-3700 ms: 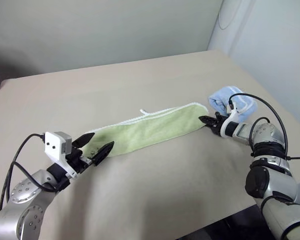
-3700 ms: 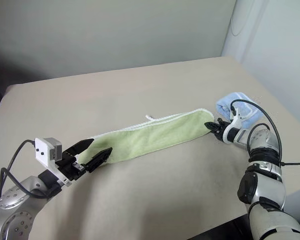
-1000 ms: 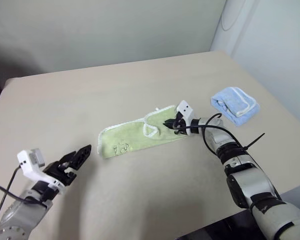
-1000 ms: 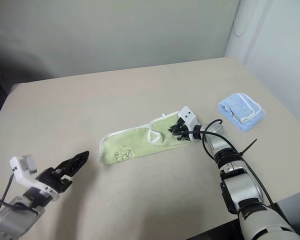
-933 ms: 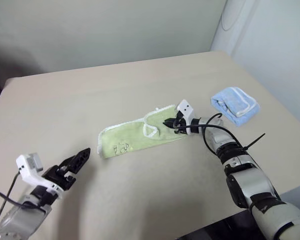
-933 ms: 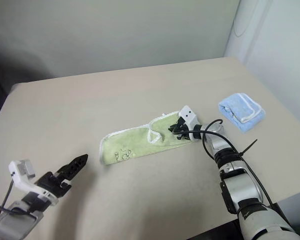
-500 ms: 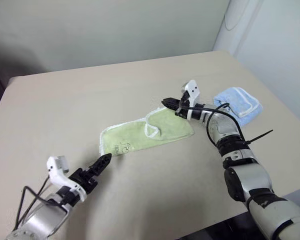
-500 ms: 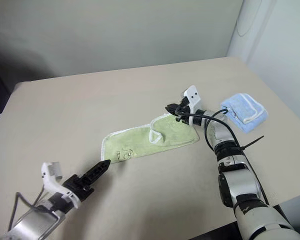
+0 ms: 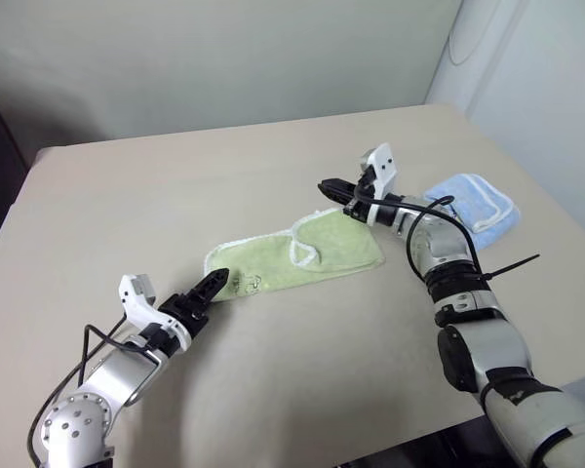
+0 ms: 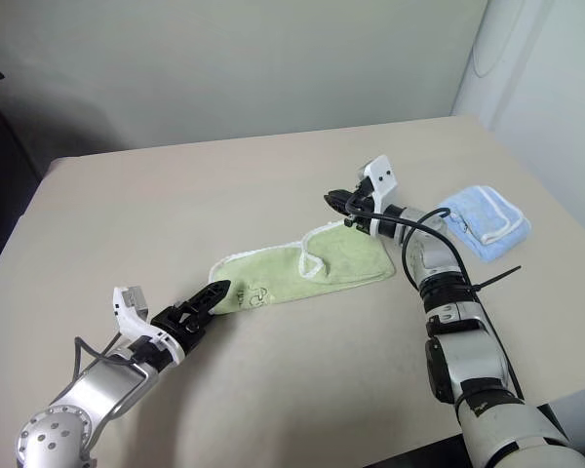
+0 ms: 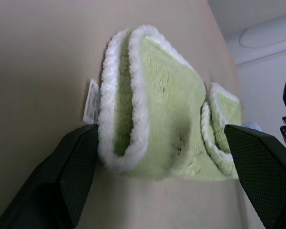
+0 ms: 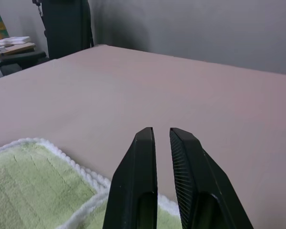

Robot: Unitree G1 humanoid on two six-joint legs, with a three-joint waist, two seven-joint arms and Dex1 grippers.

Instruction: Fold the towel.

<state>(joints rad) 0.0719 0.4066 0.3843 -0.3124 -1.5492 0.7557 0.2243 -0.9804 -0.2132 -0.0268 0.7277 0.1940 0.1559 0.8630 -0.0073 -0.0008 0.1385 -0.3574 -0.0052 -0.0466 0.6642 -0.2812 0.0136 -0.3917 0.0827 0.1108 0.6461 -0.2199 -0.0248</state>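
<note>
- The towel (image 9: 294,256) lies flat on the worktop (image 9: 175,195), already doubled into a short strip; its right half carries a loosely turned-over flap with a white-edged loop showing on top
- The left claw (image 9: 217,283) sits low at the towel's left end, its two black fingers spread wide and empty; in the left wrist view they straddle the folded, white-trimmed edge, one on each side of it, not yet pinching it
- The right claw (image 9: 326,185) hangs above the towel's right end, apart from the cloth, its fingers nearly together with only a thin gap and nothing between them
- The blue towel (image 9: 476,202) rests beyond the green towel's right end, near the right forearm and apart from the green cloth
- The step in hand looks like taking hold of the towel's left end to bring it across for another fold
- To do it well, the left claw should slide in low so the lower finger slips under both layers at the edge, then close on the whole thickness rather than just the top ply
- Lift only enough to clear the cloth beneath, and lay the end squarely over the right half so the white trims line up
- That loose flap may bunch under the fold; smoothing it first would help
</note>
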